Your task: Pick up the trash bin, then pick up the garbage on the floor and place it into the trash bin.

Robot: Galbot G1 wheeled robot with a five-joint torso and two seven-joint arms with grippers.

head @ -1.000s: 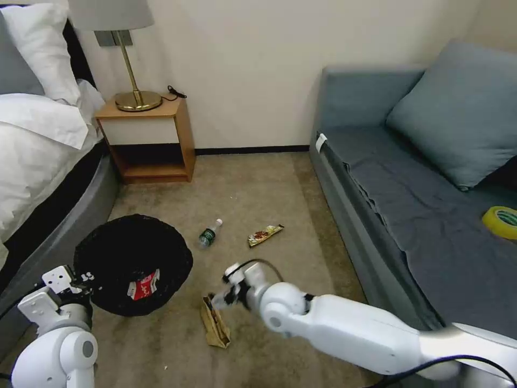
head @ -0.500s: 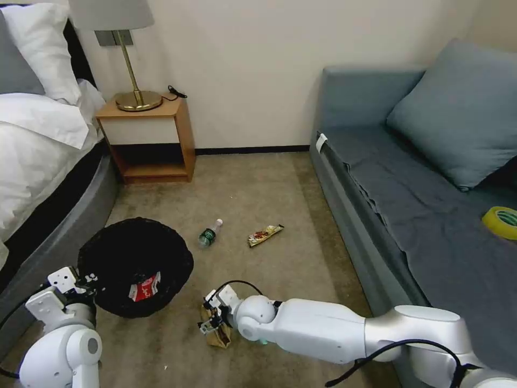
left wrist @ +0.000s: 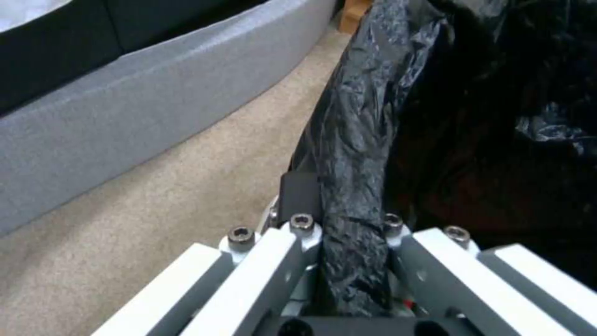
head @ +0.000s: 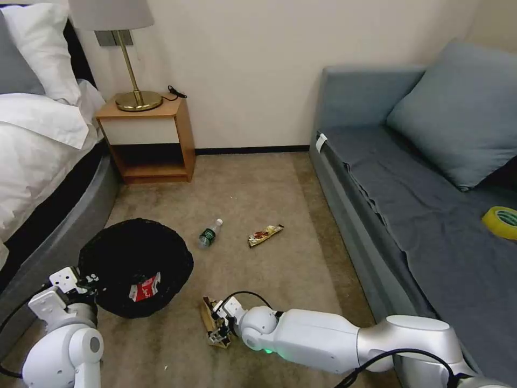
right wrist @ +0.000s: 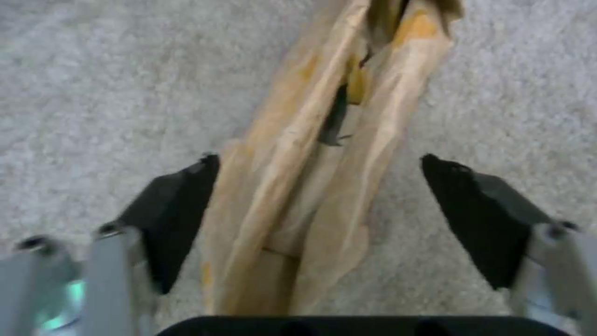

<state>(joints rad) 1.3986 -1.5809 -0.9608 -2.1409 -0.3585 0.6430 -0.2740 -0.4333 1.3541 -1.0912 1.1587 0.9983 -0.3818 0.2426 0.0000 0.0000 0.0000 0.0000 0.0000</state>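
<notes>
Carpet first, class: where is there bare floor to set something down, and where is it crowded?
Bare carpet runs from the nightstand to the sofa, and beside the sofa past the snack wrapper. Crowded: the bottle, the trash bin in the left end effector, and the right end effector astride the paper wad.

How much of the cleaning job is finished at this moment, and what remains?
Done: the left gripper is clamped on the rim of the trash bin, and the red-and-white packet lies inside. In hand: the right gripper is open on the carpet, its fingers on either side of the tan paper wad, not closed on it. Left on the floor: the bottle and the snack wrapper.
</notes>
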